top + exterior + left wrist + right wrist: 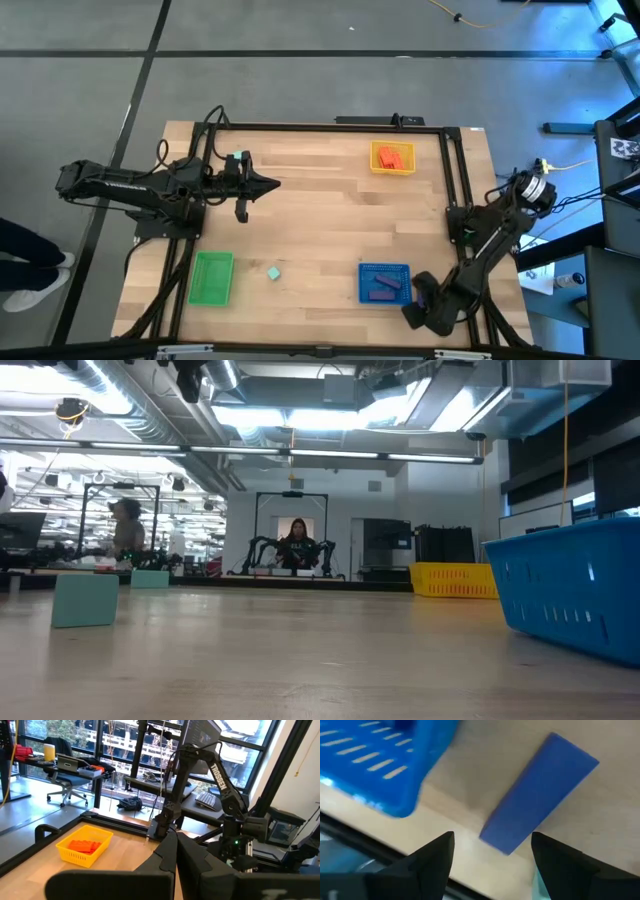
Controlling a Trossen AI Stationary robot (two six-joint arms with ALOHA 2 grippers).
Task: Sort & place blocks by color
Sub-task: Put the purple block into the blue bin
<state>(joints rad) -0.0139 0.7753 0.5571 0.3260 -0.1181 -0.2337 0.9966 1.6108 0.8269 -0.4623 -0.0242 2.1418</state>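
Note:
A purple bar block [540, 795] lies flat on the table beside the blue tray's corner [380, 770]. My right gripper [492, 855] is open just short of it, a finger toward either side of the block's near end, touching nothing. In the high view that gripper [415, 300] sits at the blue tray's [362, 270] right near corner. Purple blocks [384, 285] lie inside the tray. A mint cube [273, 272] rests on the bare table, also seen as the mint cube [85, 600]. Orange blocks [392, 157] fill the yellow tray [376, 166]. My left gripper [268, 183] is shut, hovering at the table's far left.
A green tray [211, 277] sits at the near left, left of the mint cube. Black frame rails [455, 170] run along the table's sides. Open wood lies in the table's middle [320, 220]. A person [298, 545] sits far behind the table.

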